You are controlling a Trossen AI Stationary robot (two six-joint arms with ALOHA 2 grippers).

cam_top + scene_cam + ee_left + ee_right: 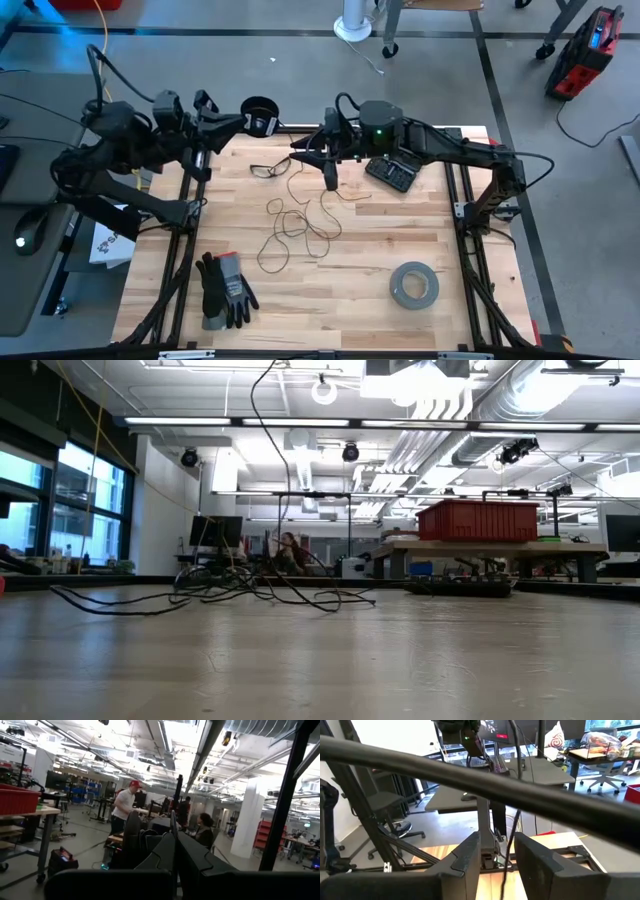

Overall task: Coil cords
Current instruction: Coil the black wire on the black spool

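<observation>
On pale wooden planks, the thin dark cord [300,215] sprawls in loose loops.

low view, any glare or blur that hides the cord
Low view: bright ceiling lights glare overhead, the near table is soft, and the cord is a dark low tangle. High view: even light, and the cord shows as thin loops.

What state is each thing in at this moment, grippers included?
Thin dark cord: loose and tangled on the table, not coiled; one strand rises to the right gripper.
Black spool: held up in the air by the left gripper.
Right gripper: over the cord, part open.
Left gripper: shut, holding the black spool, parked at the far left corner.
Grey tape roll: lying flat.
Gloves: piled together.
</observation>
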